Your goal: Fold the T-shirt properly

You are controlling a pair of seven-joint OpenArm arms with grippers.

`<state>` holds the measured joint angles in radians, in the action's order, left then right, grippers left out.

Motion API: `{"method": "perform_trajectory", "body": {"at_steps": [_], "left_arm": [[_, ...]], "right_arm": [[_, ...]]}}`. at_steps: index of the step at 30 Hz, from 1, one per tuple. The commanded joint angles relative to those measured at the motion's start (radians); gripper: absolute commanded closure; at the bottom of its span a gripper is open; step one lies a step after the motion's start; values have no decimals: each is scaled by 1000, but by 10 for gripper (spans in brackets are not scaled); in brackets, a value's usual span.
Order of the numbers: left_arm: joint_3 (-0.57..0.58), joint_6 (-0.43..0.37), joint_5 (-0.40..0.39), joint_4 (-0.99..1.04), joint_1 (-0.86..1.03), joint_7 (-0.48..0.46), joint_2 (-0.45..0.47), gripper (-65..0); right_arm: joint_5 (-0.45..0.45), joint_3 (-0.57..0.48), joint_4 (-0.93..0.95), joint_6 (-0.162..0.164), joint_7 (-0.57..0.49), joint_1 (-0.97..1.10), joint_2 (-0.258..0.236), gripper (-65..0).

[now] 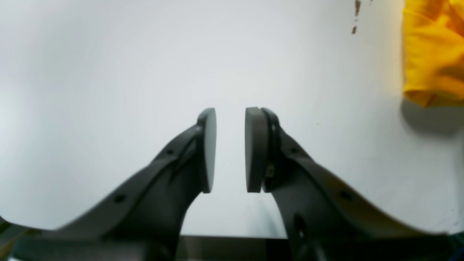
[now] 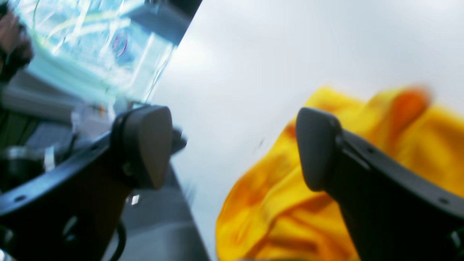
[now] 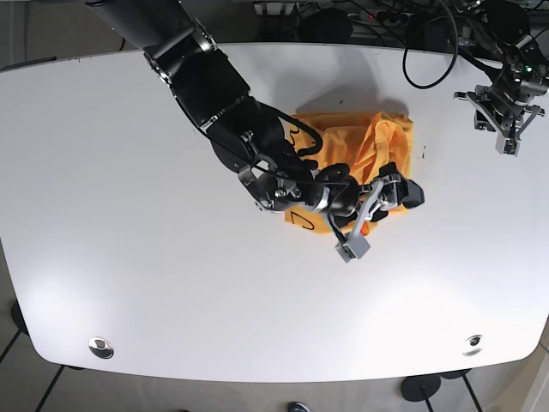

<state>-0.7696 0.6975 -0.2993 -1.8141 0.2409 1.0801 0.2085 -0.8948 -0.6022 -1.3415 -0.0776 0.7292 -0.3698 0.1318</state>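
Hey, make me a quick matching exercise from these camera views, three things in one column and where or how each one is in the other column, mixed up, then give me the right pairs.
Column one:
1. T-shirt
2. left gripper
3. right gripper

Column two:
A. over the bare white table, away from the cloth, jaws slightly apart
B. bunched up, orange-yellow, near the table's middle
C. at the cloth's near edge, jaws wide apart, nothing between them

Pairs: 1-B, 2-A, 3-C
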Motion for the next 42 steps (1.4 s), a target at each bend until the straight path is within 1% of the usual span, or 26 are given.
{"method": "perform_trajectory", "body": {"at_steps": [1, 3, 5, 7, 9, 11, 12, 13, 16, 17, 19, 20, 21, 23, 24, 25, 27, 28, 29, 30, 31, 34, 37, 40, 41, 42], "left_arm": [[-4, 1, -8, -11, -4, -15, 19, -117], [-4, 1, -8, -11, -4, -15, 19, -117], [-4, 1, -8, -11, -7, -15, 18, -117], [-4, 1, -8, -9, -25, -15, 16, -117], [-4, 1, -8, -9, -28, -15, 16, -117], [-4, 1, -8, -9, -30, -15, 16, -117], [-4, 1, -8, -9, -30, -15, 18, -117], [-4, 1, -8, -9, -30, -15, 18, -117], [-4, 1, -8, -9, -30, -15, 15, -117], [-4, 1, -8, -9, -30, -15, 15, -117], [-4, 1, -8, -9, -30, -15, 15, -117], [-4, 1, -8, -9, -30, -15, 15, -117], [-4, 1, -8, -11, -30, -15, 15, -117], [-4, 1, -8, -11, -28, -15, 15, -117], [-4, 1, -8, -11, -28, -15, 15, -117], [-4, 1, -8, -11, -28, -15, 15, -117], [-4, 1, -8, -11, -27, -15, 15, -117], [-4, 1, -8, -11, -27, -15, 15, -117], [-4, 1, -8, -11, -27, -15, 15, -117], [-4, 1, -8, -11, -27, -15, 15, -117], [-4, 1, -8, -9, -27, -15, 15, -117], [11, 1, -8, -9, -27, -15, 13, -117], [46, 1, -4, -9, -25, -15, 15, -117], [49, 1, -4, -11, -25, -15, 15, -117], [49, 1, -2, -11, -25, -15, 15, -117], [49, 1, -2, -16, -25, -15, 15, -117]], "right_arm": [[-7, 5, -23, -8, -18, 7, 6, -509], [27, 5, -23, -8, -18, 35, -4, -509], [101, 5, -23, -4, -18, 56, -5, -509], [161, 5, -23, 29, -18, 68, -4, -509], [193, 5, -23, 69, -18, 70, -4, -509], [217, 6, -22, 120, -20, 67, -4, -509], [231, 6, -22, 135, -20, 64, -4, -509], [248, 6, -22, 143, -20, 61, -4, -509], [277, 8, 7, 146, -29, 48, 1, -509], [279, 8, 30, 146, -49, 36, 13, -509], [279, 5, 101, 146, -96, 21, 25, -509], [273, 5, 150, 138, -138, 8, 25, -509], [271, -6, 182, 137, -176, 2, 25, -509], [271, -46, 196, 138, -219, -1, 25, -499], [271, -57, 196, 140, -231, -8, 25, -466], [271, -61, 198, 140, -239, -11, 25, -396], [271, -65, 198, 140, -242, -11, 25, -193], [271, -65, 198, 143, -242, -11, 25, -41], [271, -65, 193, 143, -242, -11, 25, -11], [271, -66, 190, 143, -242, -10, 25, -44], [271, -66, 188, 143, -242, -10, 25, -54], [271, -66, 124, 146, -234, -7, 25, -19], [271, -66, 30, 144, -204, -10, 25, -21], [271, -94, -23, 140, -205, -31, 25, -21], [265, -106, -26, 143, -205, -50, 25, -22], [222, -126, -23, 143, -205, -77, 25, -24]]}}
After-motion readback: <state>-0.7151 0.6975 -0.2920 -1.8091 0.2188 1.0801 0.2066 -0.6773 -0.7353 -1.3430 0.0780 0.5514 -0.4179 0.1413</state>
